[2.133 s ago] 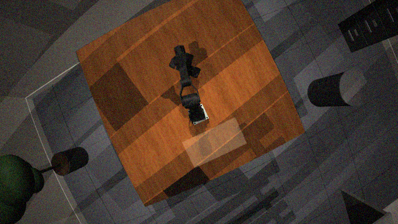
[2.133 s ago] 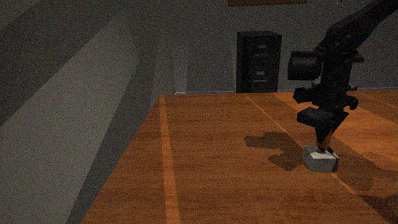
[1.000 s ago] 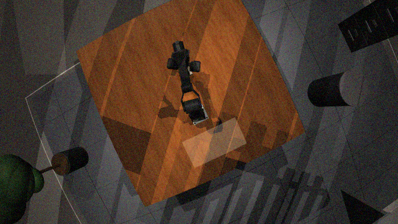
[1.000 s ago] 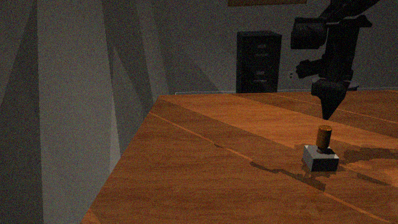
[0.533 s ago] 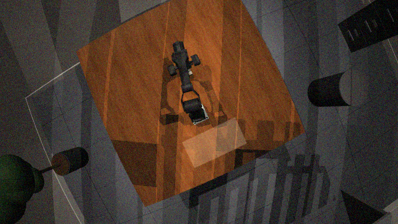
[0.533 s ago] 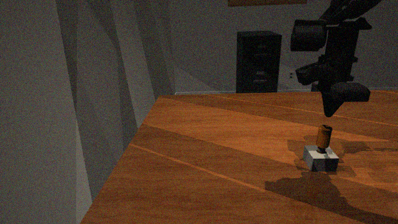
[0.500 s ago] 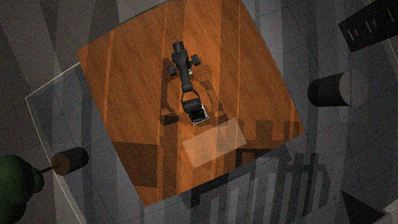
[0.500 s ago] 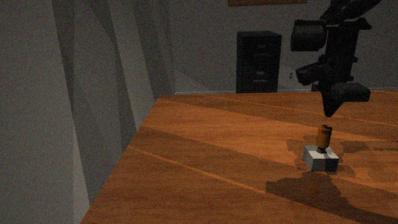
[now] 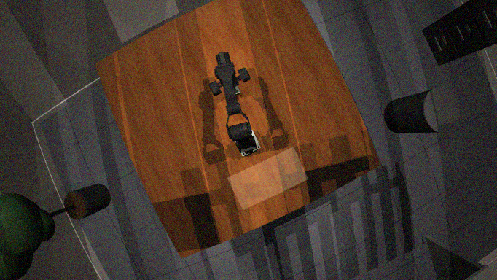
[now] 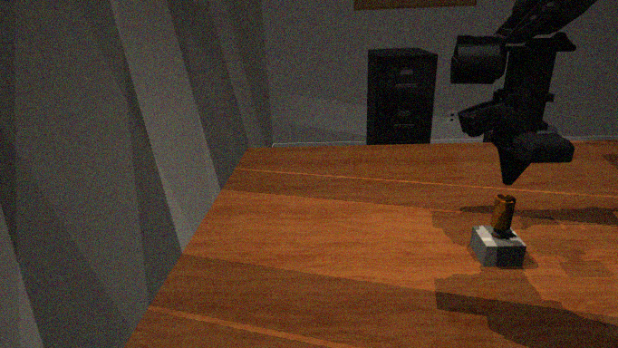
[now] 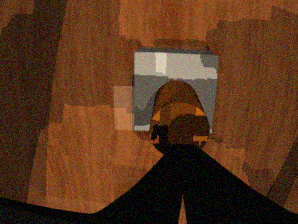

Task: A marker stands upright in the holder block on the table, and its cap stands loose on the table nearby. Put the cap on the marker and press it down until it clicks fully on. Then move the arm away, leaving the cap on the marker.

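Observation:
An orange-brown cap stands over the marker in the grey holder block, open side down. A dark collar shows between its lower end and the block. Whether it is pressed fully down cannot be told. No loose cap shows on the table. My gripper is shut and empty, its fingertips pointing down, a little above the cap's top in the exterior view. In the top view the arm hides the cap, and only a pale corner of the block shows beside the gripper.
The wooden table carries the arm's base. A pale rectangle lies in front of the base. A dark cabinet stands beyond the table.

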You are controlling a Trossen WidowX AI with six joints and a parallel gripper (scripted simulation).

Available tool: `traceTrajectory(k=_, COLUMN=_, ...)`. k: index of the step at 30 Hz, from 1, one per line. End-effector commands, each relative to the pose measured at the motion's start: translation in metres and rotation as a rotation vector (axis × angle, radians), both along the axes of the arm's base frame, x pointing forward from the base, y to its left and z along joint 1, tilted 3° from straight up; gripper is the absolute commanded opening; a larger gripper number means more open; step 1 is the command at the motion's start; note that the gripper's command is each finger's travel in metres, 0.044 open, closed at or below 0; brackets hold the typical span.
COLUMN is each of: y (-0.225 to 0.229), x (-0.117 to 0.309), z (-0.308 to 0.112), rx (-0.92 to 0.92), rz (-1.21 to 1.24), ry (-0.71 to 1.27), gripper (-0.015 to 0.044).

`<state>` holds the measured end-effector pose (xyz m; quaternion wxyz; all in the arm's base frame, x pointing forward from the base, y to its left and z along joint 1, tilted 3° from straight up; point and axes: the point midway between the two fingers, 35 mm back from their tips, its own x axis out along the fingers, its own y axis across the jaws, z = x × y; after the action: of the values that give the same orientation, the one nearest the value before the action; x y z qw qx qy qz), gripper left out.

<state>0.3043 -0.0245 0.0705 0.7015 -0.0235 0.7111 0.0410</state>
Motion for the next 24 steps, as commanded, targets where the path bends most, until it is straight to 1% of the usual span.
traceTrajectory(k=1, y=0.000, x=-0.001, z=-0.008, rx=0.001, rz=0.005, ry=0.007, gripper=0.0000)
traceTrajectory(k=20, y=0.001, x=-0.002, z=-0.035, rx=0.001, rz=0.005, ry=0.007, gripper=0.0000)
traceTrajectory(k=23, y=0.001, x=-0.001, z=-0.036, rx=0.001, rz=0.005, ry=0.007, gripper=0.0000)
traceTrajectory(k=24, y=0.001, x=0.000, z=-0.029, rx=-0.001, rz=0.002, ry=-0.006, gripper=0.0000)
